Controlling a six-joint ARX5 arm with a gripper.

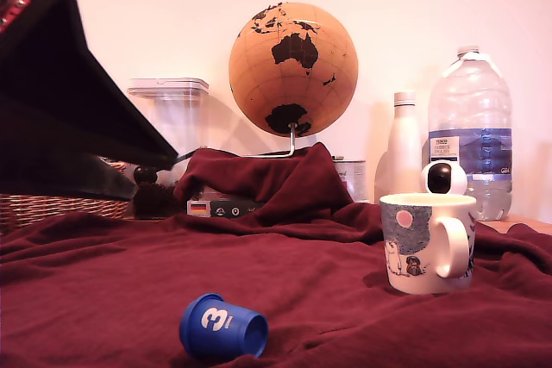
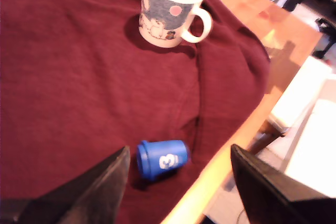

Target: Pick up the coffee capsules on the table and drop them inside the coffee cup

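Capsule [image 2: 161, 159], blue with a white 3, lies on its side on the red blanket [image 2: 79, 77], near the surface edge [image 2: 210, 177]. The gripper [image 2: 178, 182] hangs part open above it. A bump could roll it off. The cup [image 2: 170, 9] stands well apart.

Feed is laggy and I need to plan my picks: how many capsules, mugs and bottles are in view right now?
Coffee capsules: 1, a blue capsule marked 3, lying on its side on the red blanket.
Mugs: 1, the white coffee cup, upright.
Bottles: 2, a tall white bottle and a large clear water bottle.
Total: 4
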